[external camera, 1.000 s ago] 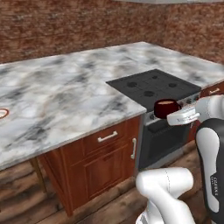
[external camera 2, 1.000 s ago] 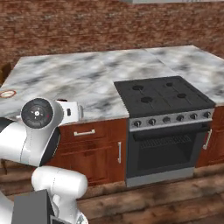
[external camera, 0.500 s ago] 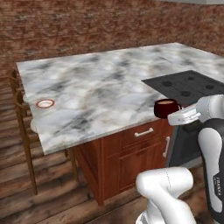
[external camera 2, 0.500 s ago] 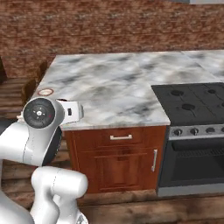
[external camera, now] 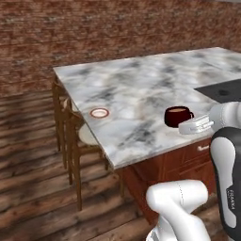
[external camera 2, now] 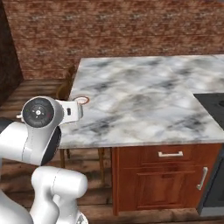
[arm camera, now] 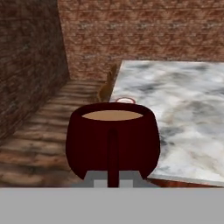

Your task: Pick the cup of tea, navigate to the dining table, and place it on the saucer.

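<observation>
At the end effector, the cup of tea sits clamped by its handle.

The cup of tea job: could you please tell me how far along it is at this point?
Done: the small dark maroon cup of tea is picked up, held level by its handle in the shut gripper. In hand: the robot is at the white-grey marble dining table, cup above its near edge. Left: reach the small orange-rimmed saucer, which sits bare near the table's corner, and set the cup on it.

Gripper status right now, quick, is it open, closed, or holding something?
Gripper: closed on the handle of the cup of tea, carrying it upright.
</observation>
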